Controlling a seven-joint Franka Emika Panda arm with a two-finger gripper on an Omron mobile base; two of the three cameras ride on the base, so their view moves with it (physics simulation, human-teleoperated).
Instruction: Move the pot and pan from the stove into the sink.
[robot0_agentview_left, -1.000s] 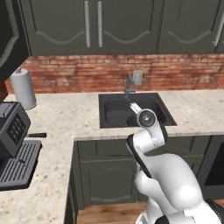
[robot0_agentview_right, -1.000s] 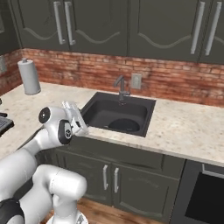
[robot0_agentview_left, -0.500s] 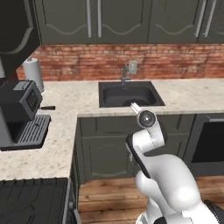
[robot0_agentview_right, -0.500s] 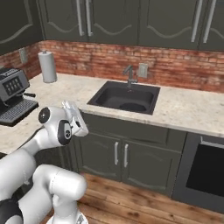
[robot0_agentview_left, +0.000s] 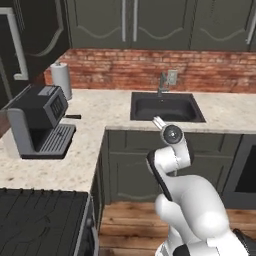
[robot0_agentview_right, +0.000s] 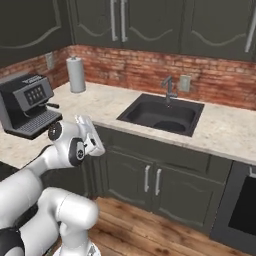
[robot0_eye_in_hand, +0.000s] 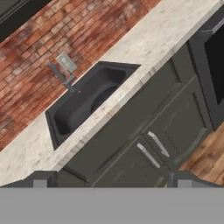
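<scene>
i see a coffee machine (robot0_agentview_left: 40, 120) on the speckled counter (robot0_agentview_left: 95, 135) at the left, a paper towel roll (robot0_agentview_left: 62, 81) upright behind it by the brick wall (robot0_agentview_right: 150, 65), dark cabinets (robot0_agentview_right: 150, 175) below, wood floor (robot0_agentview_right: 150, 225).

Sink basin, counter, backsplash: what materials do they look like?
Sink: dark grey, matte, probably composite or coated metal; no bright reflections. Counter: speckled beige, looks like granite or similar stone, smooth. Backsplash: red-brown brick with pale mortar lines, rough-looking. It's a render, so these are appearances only.
</scene>
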